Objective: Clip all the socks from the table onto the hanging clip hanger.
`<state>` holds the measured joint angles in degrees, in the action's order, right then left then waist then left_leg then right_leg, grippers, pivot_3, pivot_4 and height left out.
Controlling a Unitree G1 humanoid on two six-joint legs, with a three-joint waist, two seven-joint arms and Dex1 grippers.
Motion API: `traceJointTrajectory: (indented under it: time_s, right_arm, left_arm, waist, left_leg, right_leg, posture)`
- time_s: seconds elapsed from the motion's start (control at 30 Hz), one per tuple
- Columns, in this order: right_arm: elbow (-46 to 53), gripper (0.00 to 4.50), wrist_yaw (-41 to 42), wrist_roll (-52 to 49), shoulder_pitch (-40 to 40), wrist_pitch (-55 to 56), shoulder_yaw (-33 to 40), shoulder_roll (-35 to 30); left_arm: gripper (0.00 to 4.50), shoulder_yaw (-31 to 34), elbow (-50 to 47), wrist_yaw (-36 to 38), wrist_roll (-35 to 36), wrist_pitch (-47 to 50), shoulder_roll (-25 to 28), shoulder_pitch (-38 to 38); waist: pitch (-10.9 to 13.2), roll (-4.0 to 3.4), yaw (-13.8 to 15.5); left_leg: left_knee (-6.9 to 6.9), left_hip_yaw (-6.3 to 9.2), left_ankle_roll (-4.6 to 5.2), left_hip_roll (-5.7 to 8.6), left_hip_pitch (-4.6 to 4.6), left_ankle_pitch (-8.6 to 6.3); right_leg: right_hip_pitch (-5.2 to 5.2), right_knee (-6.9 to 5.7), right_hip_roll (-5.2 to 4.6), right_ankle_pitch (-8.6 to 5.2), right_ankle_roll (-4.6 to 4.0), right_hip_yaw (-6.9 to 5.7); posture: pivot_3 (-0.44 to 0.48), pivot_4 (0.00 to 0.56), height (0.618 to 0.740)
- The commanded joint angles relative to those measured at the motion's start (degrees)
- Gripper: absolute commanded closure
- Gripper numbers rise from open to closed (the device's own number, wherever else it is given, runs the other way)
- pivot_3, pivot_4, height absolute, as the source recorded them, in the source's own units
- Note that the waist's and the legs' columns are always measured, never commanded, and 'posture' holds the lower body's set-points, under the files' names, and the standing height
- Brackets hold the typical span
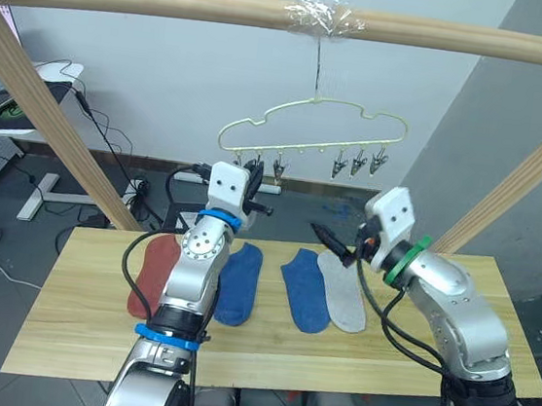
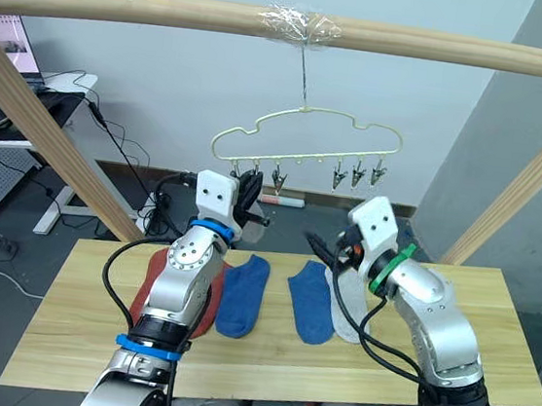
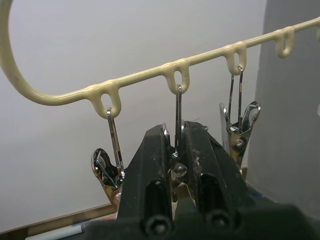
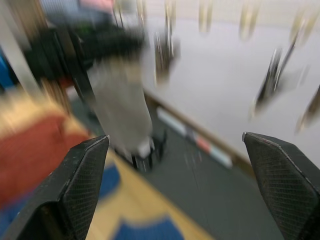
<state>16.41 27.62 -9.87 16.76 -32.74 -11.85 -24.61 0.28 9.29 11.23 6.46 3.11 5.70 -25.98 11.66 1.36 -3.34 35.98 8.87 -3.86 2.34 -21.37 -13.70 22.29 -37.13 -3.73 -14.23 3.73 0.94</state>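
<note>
currently the left pincer (image 3: 176, 165) is clamped on a clip (image 3: 178, 150) of the clip hanger (image 1: 311, 129); right pincer (image 4: 175, 190) apart, empty. socks (image 1: 305, 287) lie flat on the table (image 1: 90, 329): judged light, limp; best pinched at the cuff

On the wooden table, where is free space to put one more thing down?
The pale wooden table is bare along its front edge, at its left end beyond the rust-red sock, and at its right end beyond the light grey sock. The middle, around the blue socks, is crowded.
</note>
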Motion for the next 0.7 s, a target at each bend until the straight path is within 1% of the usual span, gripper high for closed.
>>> traceJointTrajectory:
  time_s: [0.03, 0.17, 0.3, 0.33, 0.43, 0.53, 0.63, 0.67, 0.7]
  right_arm:
    - [-9.7, 0.00, 0.9, 6.2, 0.9, 4.7, -4.1, -1.5]
    - [-22.7, 0.00, 0.6, 9.9, 4.5, 6.9, -5.7, -0.8]
    - [-35.0, 0.00, 0.1, 12.1, 8.3, 10.7, -5.7, 2.0]
    - [-38.0, 0.00, 0.4, 12.7, 9.0, 11.7, -6.0, 2.6]
    - [-44.1, 0.00, 1.4, 13.6, 9.9, 13.9, -6.0, 4.1]
    - [-46.9, 0.00, 3.2, 13.2, 9.4, 14.0, -5.1, 4.9]
    - [-48.4, 0.60, 3.8, 14.5, 8.9, 15.6, -5.4, 4.4]
    - [-48.0, 0.98, 4.3, 14.0, 8.5, 15.7, -4.9, 4.5]
    - [-47.5, 1.23, 4.7, 13.4, 8.2, 15.3, -4.3, 4.7]
  left_arm:
    - [4.33, 0.6, -5.0, 2.3, 2.8, 6.9, 1.2, 0.2]
    - [4.33, 1.8, -9.1, 4.6, 5.8, 13.5, 3.5, 0.3]
    - [4.33, 2.4, -11.5, 5.8, 7.2, 17.0, 5.4, 1.1]
    - [4.33, 2.4, -12.2, 6.0, 7.5, 17.6, 5.5, 1.5]
    - [4.33, 2.2, -14.0, 6.0, 7.9, 18.7, 5.5, 2.5]
    - [4.33, 2.2, -15.3, 5.5, 8.0, 18.7, 5.3, 3.2]
    - [4.33, 2.0, -15.9, 5.3, 7.9, 19.0, 5.1, 3.8]
    - [4.33, 2.0, -16.1, 5.2, 7.9, 19.2, 5.0, 3.9]
    - [4.33, 2.0, -16.2, 5.2, 7.9, 19.2, 5.0, 4.0]
  waist:
    - [0.0, 0.00, 0.0]
    - [0.0, -0.02, -0.4]
    - [0.0, -0.03, -0.6]
    - [0.0, -0.04, -0.5]
    - [0.0, -0.05, -0.3]
    - [-0.1, -0.06, -0.1]
    - [-0.1, -0.07, 0.0]
    - [-0.1, -0.09, 0.0]
    - [-0.2, -0.09, 0.1]
  left_leg:
    - [0.00, 0.00, 0.01, -0.01, 0.01, 0.00]
    - [0.00, -0.02, 0.01, -0.04, 0.06, 0.01]
    - [0.00, -0.02, 0.01, -0.12, 0.11, 0.02]
    - [0.00, -0.01, 0.01, -0.13, 0.11, 0.02]
    - [-0.01, 0.00, 0.00, -0.13, 0.10, 0.02]
    - [-0.01, -0.03, 0.00, -0.13, 0.10, 0.02]
    - [0.00, -0.03, 0.00, -0.13, 0.14, 0.02]
    - [-0.01, -0.03, 0.00, -0.13, 0.16, 0.02]
    - [-0.01, -0.03, 0.00, -0.13, 0.18, 0.02]
  right_leg:
    - [0.00, -0.01, 0.01, 0.01, 0.01, 0.00]
    - [0.00, -0.06, 0.05, 0.02, 0.03, 0.02]
    - [-0.01, -0.10, 0.13, 0.07, -0.04, 0.03]
    - [0.00, -0.09, 0.15, 0.11, -0.11, 0.03]
    - [-0.01, -0.07, 0.17, 0.17, -0.21, 0.05]
    - [0.00, -0.03, 0.17, 0.17, -0.21, 0.09]
    - [-0.04, -0.04, 0.17, 0.17, -0.21, 0.10]
    - [-0.06, -0.05, 0.18, 0.16, -0.20, 0.10]
    - [-0.08, -0.05, 0.18, 0.17, -0.19, 0.10]
  posture:
    - [-0.108, 0.151, 0.740]
    - [-0.089, 0.148, 0.740]
    - [-0.078, 0.145, 0.740]
    - [-0.061, 0.142, 0.740]
    - [-0.049, 0.139, 0.740]
    - [-0.045, 0.141, 0.740]
    - [-0.042, 0.140, 0.740]
    - [-0.043, 0.140, 0.740]
    - [-0.043, 0.140, 0.740]
